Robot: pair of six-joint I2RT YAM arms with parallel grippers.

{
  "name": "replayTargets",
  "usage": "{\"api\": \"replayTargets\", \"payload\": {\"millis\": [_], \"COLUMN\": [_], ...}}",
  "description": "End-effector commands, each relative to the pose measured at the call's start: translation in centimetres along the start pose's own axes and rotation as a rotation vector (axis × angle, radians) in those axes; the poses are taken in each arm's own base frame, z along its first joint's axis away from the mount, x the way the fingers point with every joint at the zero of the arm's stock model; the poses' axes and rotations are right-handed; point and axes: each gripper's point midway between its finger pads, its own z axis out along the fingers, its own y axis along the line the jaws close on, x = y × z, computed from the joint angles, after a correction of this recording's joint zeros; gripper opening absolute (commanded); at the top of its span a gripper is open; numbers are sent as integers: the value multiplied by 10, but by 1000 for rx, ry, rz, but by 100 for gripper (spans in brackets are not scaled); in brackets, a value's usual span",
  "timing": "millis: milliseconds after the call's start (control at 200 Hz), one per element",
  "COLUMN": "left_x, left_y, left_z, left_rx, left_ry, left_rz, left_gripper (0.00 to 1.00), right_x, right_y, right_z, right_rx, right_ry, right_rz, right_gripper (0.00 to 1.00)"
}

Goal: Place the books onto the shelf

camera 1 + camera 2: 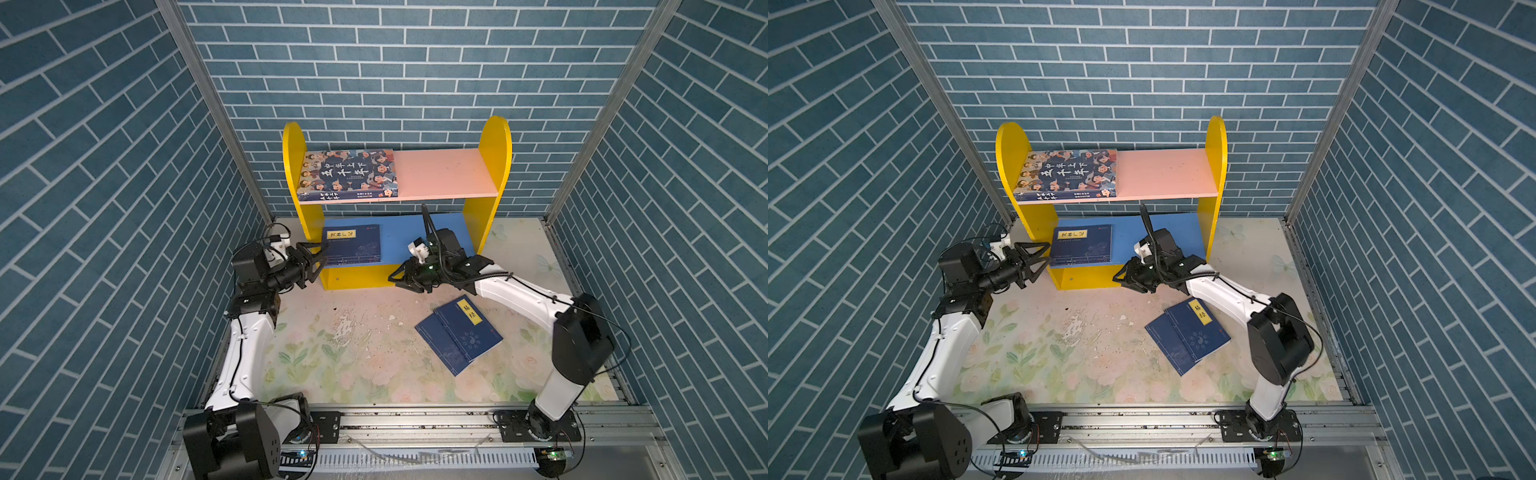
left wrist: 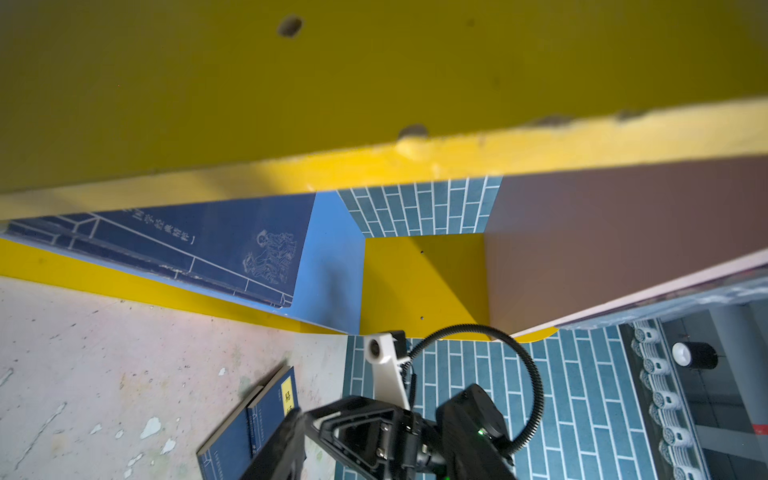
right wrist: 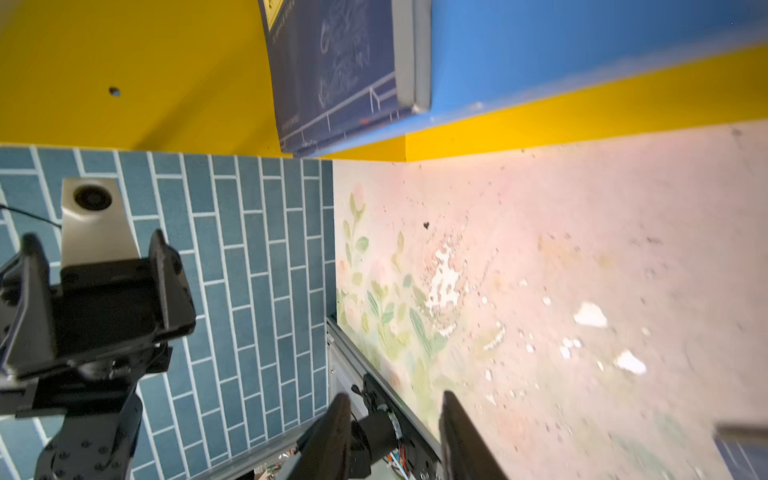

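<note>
My left gripper (image 1: 321, 262) has its jaws spread, nothing between them. The tips sit just beside the front left corner of the navy stack (image 1: 352, 245), and I cannot tell whether they touch it. My right gripper (image 3: 395, 395) is released too: the wrist view shows both fingers (image 3: 457, 432) apart with nothing between them. In both top views it points leftward, low in front of the shelf's yellow base.

The navy stack lies flat on the left part of the blue lower board (image 1: 415, 237), yellow label toward the back. From the right wrist view it looks like two thin books, one on the other. The right half of that board is bare.

Above, the thick book (image 1: 349, 172) lies flat on the left end of the pink upper board (image 1: 444, 172), against the shelf (image 1: 494, 145) side panel.

Two more navy books (image 1: 459, 332) lie on the table, just in front of the shelf, near my right arm. The labelled one partly covers the other, and both are skewed.
</note>
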Motion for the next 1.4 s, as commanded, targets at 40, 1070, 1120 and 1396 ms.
{"api": "replayTargets", "payload": {"millis": [40, 1070, 1120, 1396], "left_x": [34, 236, 236, 241], "left_y": [-3, 58, 65, 83], "left_z": [0, 83, 85, 100], "left_rx": [-22, -92, -106, -89], "left_ry": [134, 682, 689, 696], "left_rz": [121, 503, 513, 450], "left_gripper": [60, 66, 66, 67], "right_x": [38, -8, -13, -25], "right_y": [-59, -267, -274, -288], "right_z": [-56, -169, -166, -138], "right_rx": [274, 520, 526, 506], "right_ry": [-72, -501, -481, -349], "right_rz": [71, 457, 462, 462], "right_gripper": [47, 51, 51, 49]}}
